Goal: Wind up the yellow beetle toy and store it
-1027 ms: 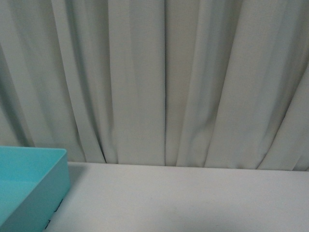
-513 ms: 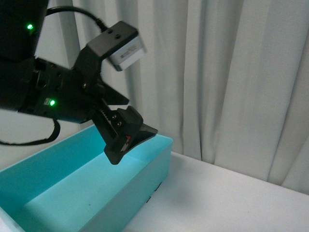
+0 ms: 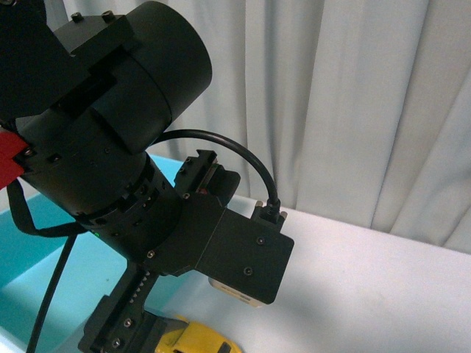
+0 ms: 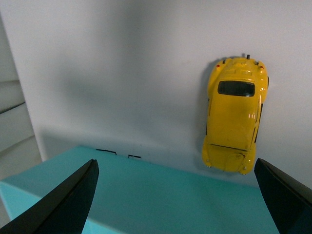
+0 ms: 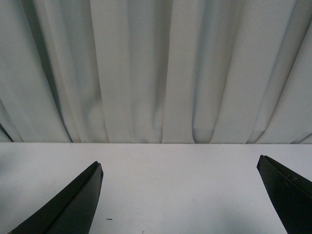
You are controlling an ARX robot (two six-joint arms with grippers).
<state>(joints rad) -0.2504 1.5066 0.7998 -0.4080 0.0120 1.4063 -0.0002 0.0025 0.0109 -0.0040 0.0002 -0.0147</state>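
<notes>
my left claw (image 4: 175,163): fingers wide apart, gripping nothing.
yellow beetle toy (image 4: 236,114): on the tabletop (image 4: 122,73), just beyond that claw's tips, nearer one finger, untouched.
my right claw (image 5: 179,161): spread apart, empty.

Front view: we face ahead, left arm (image 3: 125,184) crowding close. Left wrist looks down on table (image 4: 122,58), sharing yellow beetle toy (image 4: 236,114) with front. Right wrist faces curtain (image 5: 146,63).

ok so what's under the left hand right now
The yellow beetle toy sits on the white table below the open left hand, untouched, beside the teal bin. In the front view the left arm covers most of the toy and much of the bin's inside.
</notes>
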